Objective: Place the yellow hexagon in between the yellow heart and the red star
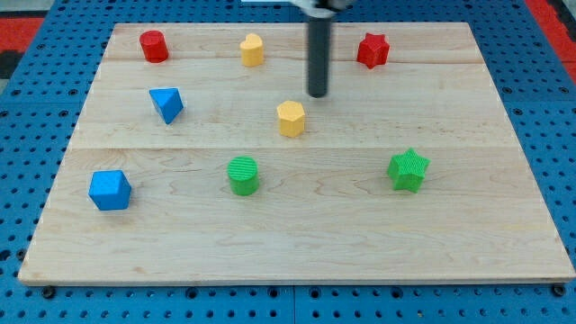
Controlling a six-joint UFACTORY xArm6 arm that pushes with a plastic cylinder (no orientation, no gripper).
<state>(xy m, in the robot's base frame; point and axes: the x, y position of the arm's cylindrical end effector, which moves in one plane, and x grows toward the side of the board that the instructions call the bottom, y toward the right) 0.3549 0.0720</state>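
Observation:
The yellow hexagon [291, 118] lies near the middle of the wooden board [468, 234]. The yellow heart [252, 49] sits near the view's top, left of centre. The red star [373, 50] sits near the view's top, right of centre. My tip [318, 94] stands just above and to the right of the yellow hexagon, with a small gap between them. It is below the space between the heart and the star.
A red cylinder [154, 46] is at the top left. A blue triangular block [166, 104] and a blue cube [110, 190] are on the left. A green cylinder [243, 175] is below the hexagon. A green star [409, 170] is at the right.

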